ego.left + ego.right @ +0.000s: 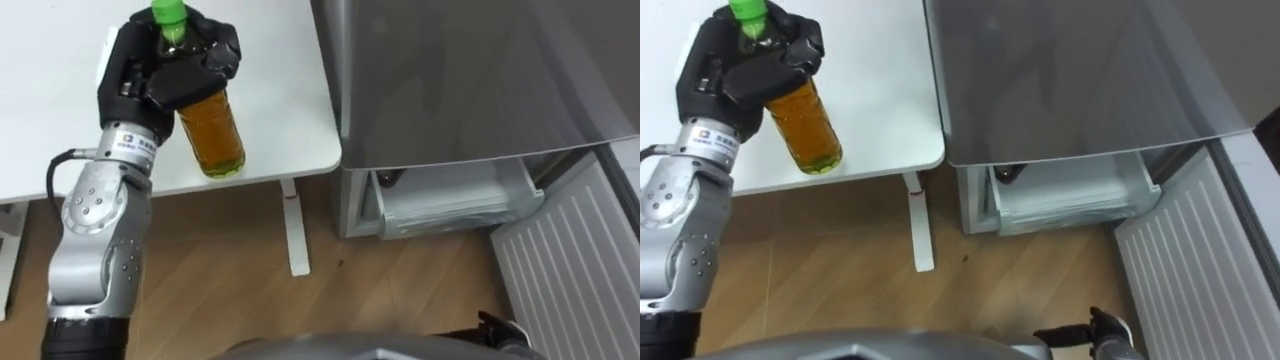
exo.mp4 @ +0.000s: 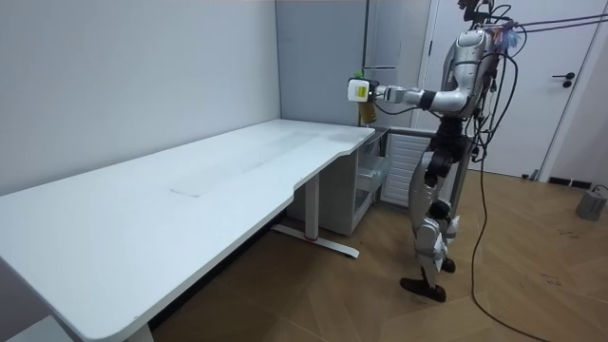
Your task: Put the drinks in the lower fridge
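White worktop (image 1: 280,90) sits at left; over its corner your left hand (image 1: 150,80) is clamped round the shoulder of the tea bottle (image 1: 215,135), cap up. Rightward, fridge (image 1: 450,80) w/ lower drawer (image 1: 450,205) open. Swing right, drop low, keep bottle upright, clear the worktop edge. Right hand (image 1: 1110,328) bottom right: open. Room view shows bottle held at chest height; eye views show the grip.
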Motion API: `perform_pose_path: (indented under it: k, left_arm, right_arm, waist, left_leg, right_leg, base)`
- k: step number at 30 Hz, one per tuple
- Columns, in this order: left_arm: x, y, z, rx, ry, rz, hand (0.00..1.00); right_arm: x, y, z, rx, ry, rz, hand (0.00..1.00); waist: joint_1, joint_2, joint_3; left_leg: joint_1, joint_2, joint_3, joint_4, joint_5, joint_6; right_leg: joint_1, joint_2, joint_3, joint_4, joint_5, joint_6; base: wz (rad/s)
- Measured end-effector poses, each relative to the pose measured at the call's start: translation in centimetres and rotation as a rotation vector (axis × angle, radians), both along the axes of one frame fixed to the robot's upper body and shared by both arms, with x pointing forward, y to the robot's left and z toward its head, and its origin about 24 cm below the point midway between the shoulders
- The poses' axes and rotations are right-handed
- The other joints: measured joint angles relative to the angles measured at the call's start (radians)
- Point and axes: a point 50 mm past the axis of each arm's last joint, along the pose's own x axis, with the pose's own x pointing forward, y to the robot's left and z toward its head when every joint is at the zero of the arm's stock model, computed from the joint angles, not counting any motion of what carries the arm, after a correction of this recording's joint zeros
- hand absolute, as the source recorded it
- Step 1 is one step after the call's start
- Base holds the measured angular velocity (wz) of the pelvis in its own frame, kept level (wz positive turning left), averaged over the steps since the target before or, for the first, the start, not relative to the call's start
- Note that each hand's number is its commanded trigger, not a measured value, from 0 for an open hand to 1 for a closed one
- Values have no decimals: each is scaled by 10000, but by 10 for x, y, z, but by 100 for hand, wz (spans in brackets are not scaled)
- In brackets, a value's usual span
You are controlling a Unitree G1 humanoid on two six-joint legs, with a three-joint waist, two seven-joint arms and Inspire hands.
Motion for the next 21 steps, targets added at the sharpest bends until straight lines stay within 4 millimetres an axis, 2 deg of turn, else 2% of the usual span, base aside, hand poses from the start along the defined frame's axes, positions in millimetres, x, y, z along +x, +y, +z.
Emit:
perform_pose_path:
  k: [7,13,16,21]
  left_arm:
    - [-5,-7,15,-41,-678,-406,100]
    - [-10,-16,5,-311,-365,-829,100]
    - [-12,-22,2,-402,-231,-1166,100]
    - [-12,-32,-1,-580,-143,-1582,100]
  right_arm:
    - [7,5,0,364,-96,512,0]
    - [16,12,0,646,-352,1210,0]
    - [23,17,1,642,-571,1769,0]
    - [49,28,9,658,-1489,2380,0]
  waist:
    - [154,-74,7]
    - [314,-134,2]
    - [524,-244,61]
    - [622,-377,81]
  left_leg:
    - [-247,-108,-297,189,18,26]
    - [-197,-195,-450,212,41,56]
    - [-189,-192,-468,214,43,56]
    - [-202,-224,-548,237,43,60]
  right_leg:
    - [-25,-84,-315,4,-82,3]
    - [58,-159,-504,32,-151,48]
    - [54,-158,-536,58,-151,49]
    - [119,-174,-636,19,-150,51]
  base:
    - [15]
    - [9]
    - [2]
    - [4]
